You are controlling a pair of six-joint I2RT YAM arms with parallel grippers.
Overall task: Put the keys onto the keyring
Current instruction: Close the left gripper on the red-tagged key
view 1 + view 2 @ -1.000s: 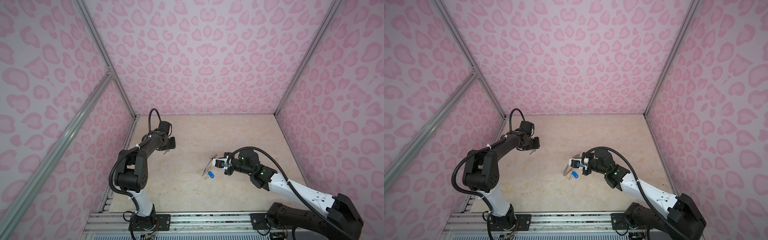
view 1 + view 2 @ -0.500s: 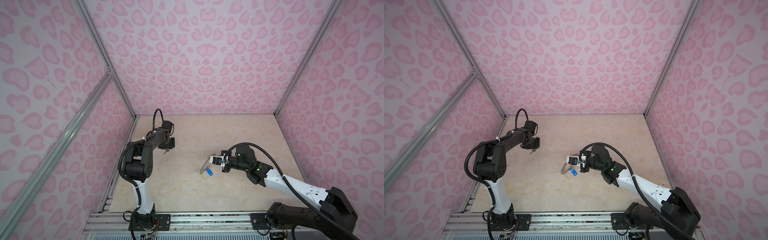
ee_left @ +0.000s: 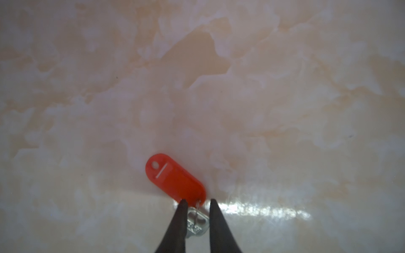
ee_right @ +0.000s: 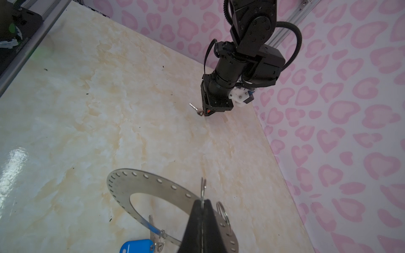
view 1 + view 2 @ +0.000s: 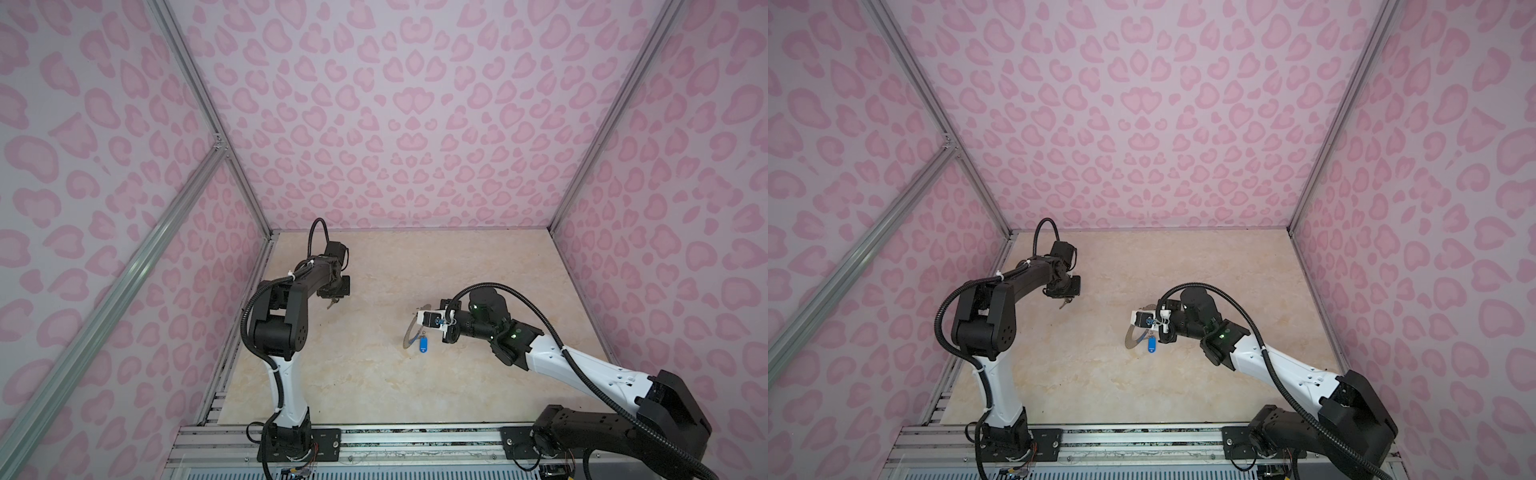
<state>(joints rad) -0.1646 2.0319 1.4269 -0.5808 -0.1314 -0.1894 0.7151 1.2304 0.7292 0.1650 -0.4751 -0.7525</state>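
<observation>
The keyring [image 4: 153,186], a flat grey holed disc, hangs tilted over the table, seen edge-on in both top views [image 5: 409,338] [image 5: 1128,337]. My right gripper [image 4: 202,200] is shut on one of its wire loops. A key with a blue tag [image 4: 137,246] [image 5: 423,344] [image 5: 1150,345] dangles from another loop. Far left, my left gripper [image 3: 197,202] [image 4: 205,112] points down at the table. Its fingers are closing on either side of the silver head [image 3: 197,221] of the key with the red tag [image 3: 175,177]. That key's shaft [image 5: 331,306] [image 5: 1064,304] [image 4: 194,106] sticks out beside the gripper.
The beige marbled table [image 5: 374,382] is walled by pink heart-patterned panels [image 5: 407,124] on three sides. An aluminium rail [image 5: 374,432] with both arm bases runs along the front edge. The left arm's elbow [image 5: 278,316] stands high near the left wall.
The left jaws have narrowed around the red-tagged key's head and the left arm's elbow has swung forward. The right gripper has drifted slightly left with the keyring.
</observation>
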